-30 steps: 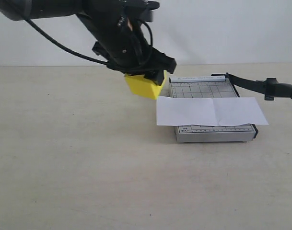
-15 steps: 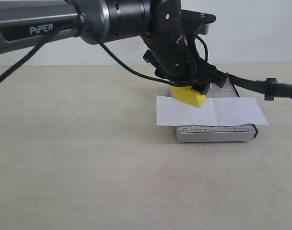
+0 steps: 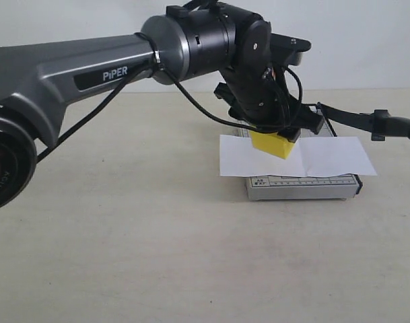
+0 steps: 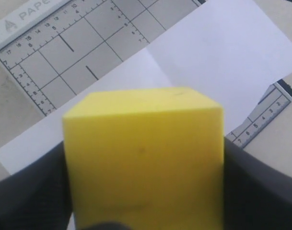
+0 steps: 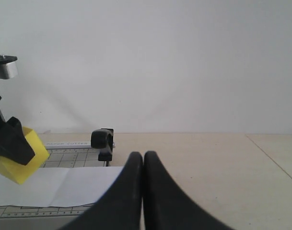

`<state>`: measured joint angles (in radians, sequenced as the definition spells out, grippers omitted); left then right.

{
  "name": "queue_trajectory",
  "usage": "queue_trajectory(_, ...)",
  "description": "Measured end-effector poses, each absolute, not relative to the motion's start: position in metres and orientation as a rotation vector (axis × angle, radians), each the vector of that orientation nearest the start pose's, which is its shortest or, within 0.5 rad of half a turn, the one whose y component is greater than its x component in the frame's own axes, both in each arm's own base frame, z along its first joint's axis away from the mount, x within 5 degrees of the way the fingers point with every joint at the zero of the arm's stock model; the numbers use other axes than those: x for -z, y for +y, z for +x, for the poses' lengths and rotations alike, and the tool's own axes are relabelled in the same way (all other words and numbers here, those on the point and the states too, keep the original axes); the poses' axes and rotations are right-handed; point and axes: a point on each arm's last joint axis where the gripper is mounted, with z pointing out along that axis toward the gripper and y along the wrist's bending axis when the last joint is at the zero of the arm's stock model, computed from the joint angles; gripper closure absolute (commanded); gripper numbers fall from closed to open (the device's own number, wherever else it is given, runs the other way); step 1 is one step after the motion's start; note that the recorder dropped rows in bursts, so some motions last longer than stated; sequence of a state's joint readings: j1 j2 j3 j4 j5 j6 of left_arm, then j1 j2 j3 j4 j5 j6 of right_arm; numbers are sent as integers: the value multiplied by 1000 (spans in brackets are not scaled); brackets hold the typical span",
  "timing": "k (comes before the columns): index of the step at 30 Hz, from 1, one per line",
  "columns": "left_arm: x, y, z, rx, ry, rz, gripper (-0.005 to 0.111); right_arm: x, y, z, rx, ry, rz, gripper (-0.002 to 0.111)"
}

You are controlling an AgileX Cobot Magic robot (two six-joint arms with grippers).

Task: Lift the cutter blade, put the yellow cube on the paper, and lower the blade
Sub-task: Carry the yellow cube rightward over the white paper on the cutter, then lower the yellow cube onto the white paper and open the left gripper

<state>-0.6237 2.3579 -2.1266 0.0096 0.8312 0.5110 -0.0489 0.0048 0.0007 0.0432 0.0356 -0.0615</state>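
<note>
My left gripper (image 3: pixel 275 136) is shut on the yellow cube (image 3: pixel 272 145), its dark fingers (image 4: pixel 28 196) pressed against two opposite faces. The cube (image 4: pixel 143 143) hangs tilted, low over the left half of the white paper (image 3: pixel 332 158); I cannot tell whether it touches. The paper lies across the grey trimmer base (image 3: pixel 302 188). The cutter blade (image 3: pixel 346 116) stands raised, reaching from the back right hinge out to the right, its thick handle (image 3: pixel 401 126) at the frame edge. My right gripper (image 5: pixel 143 157) is shut with nothing in it, to the right of the trimmer.
The left arm (image 3: pixel 90 74) stretches across from the left, over the beige table (image 3: pixel 124 235). A black hinge block (image 5: pixel 102 139) sits at the base's back corner. A white wall (image 3: pixel 366 40) stands behind.
My left arm has carried the cube rightward, from beside the trimmer's left edge to over the paper, and lower. The blade and paper have not moved.
</note>
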Motion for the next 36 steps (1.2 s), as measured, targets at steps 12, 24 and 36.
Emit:
queue_trajectory(12,-186,-310,432,23,2175,1397,102,-209,-3,57,53,1525,22,108)
queue_trajectory(24,-186,-310,433,18,2171,1398,102,-209,-3,57,53,1525,22,108)
queue_trajectory(36,-189,-312,436,15,2119,1390,102,-209,-3,57,53,1525,22,108)
